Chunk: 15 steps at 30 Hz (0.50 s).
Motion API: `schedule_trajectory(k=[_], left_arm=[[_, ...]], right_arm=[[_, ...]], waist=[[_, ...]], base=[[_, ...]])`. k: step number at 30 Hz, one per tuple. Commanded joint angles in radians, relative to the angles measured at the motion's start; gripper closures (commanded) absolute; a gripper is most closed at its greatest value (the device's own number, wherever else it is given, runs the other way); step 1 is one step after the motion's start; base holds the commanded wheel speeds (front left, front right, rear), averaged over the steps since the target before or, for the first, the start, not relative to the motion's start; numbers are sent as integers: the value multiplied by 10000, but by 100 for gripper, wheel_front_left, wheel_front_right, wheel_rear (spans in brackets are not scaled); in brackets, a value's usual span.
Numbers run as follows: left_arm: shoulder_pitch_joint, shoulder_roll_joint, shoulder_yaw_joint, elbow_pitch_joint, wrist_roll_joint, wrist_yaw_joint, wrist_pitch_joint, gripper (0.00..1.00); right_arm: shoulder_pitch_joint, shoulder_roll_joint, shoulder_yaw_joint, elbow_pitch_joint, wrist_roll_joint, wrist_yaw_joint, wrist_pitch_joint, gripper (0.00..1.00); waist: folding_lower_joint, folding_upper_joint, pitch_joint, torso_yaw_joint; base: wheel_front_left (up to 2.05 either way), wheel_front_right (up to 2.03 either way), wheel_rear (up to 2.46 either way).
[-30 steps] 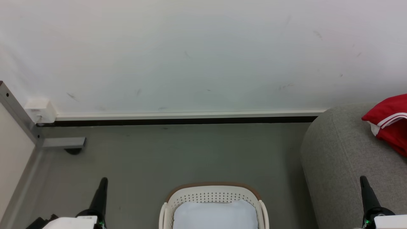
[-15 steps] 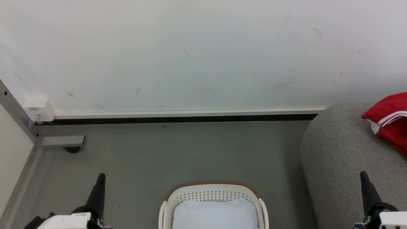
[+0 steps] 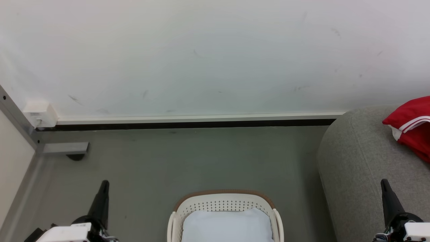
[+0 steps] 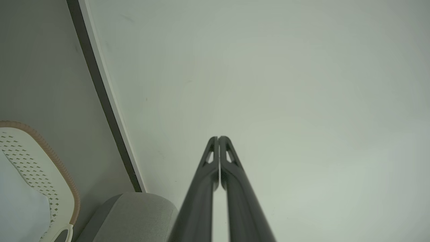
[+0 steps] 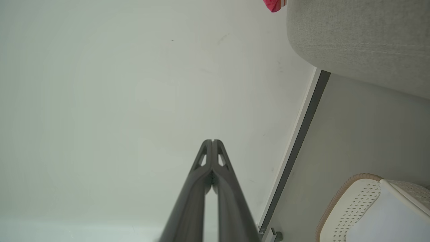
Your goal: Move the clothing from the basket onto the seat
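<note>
Red clothing with white stripes (image 3: 411, 126) lies on the grey seat (image 3: 362, 168) at the right edge of the head view; a scrap of that clothing (image 5: 274, 4) peeks over the seat (image 5: 359, 37) in the right wrist view. The white basket with a brown rim (image 3: 224, 201) stands on the floor at bottom centre and holds a pale bluish-white pad (image 3: 227, 227). My left gripper (image 3: 104, 184) is shut at lower left, its fingertips together (image 4: 218, 138). My right gripper (image 3: 384, 183) is shut at lower right over the seat's front, with nothing held (image 5: 212, 141).
A white wall with a dark skirting strip (image 3: 188, 126) runs behind the grey floor (image 3: 188, 161). A metal frame with a foot (image 3: 63, 148) and a white box (image 3: 37, 114) stand at the left. The basket (image 4: 40, 168) and the seat's corner (image 4: 134, 215) appear in the left wrist view.
The head camera has tipped slightly, so the whole picture has shifted a little. Both grippers have stayed shut and low at the bottom corners.
</note>
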Motion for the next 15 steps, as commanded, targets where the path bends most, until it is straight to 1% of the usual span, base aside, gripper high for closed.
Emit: schedule_trajectory(k=[1, 15], left_arm=[[-93, 21, 25, -34, -136, -44, 42, 100], [-91, 21, 23, -36, -137, -45, 41, 100]], right_arm=[[-129, -77, -40, -63, 12, -21, 33, 100], [-128, -75, -39, -61, 12, -21, 32, 100]], waist=[[0, 0, -1, 1], [0, 0, -1, 1]], base=[[0, 0, 0], [0, 0, 0]])
